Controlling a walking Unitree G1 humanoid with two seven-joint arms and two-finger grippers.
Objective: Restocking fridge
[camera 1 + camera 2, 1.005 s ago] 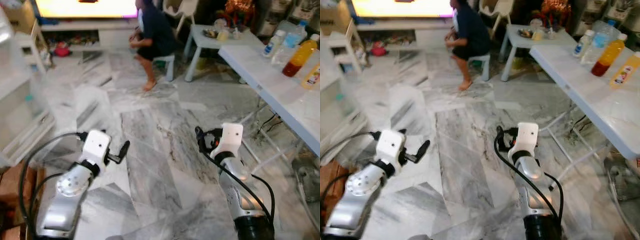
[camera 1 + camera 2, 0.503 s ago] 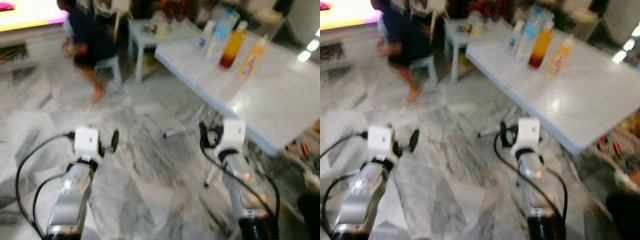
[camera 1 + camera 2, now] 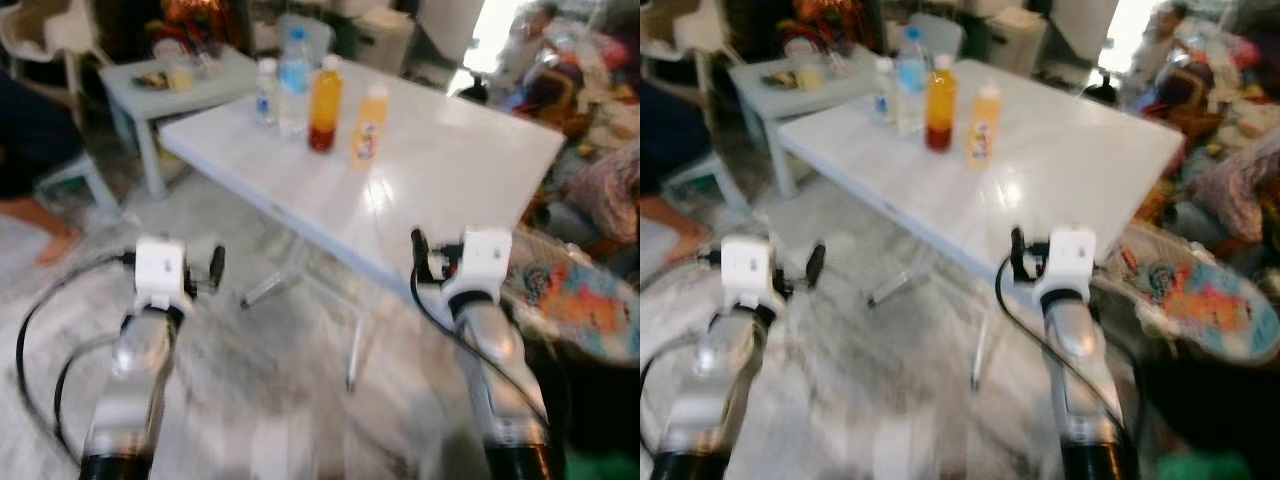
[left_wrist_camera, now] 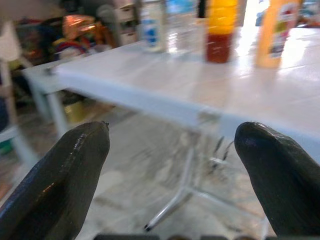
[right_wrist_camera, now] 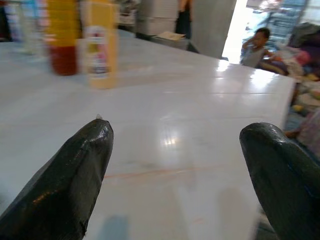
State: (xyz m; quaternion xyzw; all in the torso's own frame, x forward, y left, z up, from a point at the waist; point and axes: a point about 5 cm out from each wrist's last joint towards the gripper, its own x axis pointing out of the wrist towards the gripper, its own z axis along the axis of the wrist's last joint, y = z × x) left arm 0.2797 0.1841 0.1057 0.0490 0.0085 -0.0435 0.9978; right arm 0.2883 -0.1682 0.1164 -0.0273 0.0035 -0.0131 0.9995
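Several drinks stand near the far left corner of a white folding table [image 3: 450,170]: a small white bottle [image 3: 266,92], a clear water bottle [image 3: 293,78], an orange-and-red juice bottle [image 3: 325,105] and a yellow bottle [image 3: 368,128]. My left gripper [image 3: 213,267] hangs open over the floor, short of the table's near edge. My right gripper [image 3: 420,256] is open at that edge, over the tabletop. The left wrist view looks between the open black fingers [image 4: 75,170] at the bottles on the table. In the right wrist view the yellow bottle [image 5: 100,45] stands ahead of the open fingers [image 5: 75,170].
A low pale-blue side table [image 3: 185,85] with small items stands behind the bottles, a white chair [image 3: 45,35] beside it. A person's leg and foot [image 3: 45,240] are at far left. Metal table legs [image 3: 290,275] cross the marble floor. Colourful clutter [image 3: 590,300] lies at right.
The whole view has swung right and come nearer, so the white table now lies straight ahead. Both arms have shifted a little, the right one rising. The picture stays blurred.
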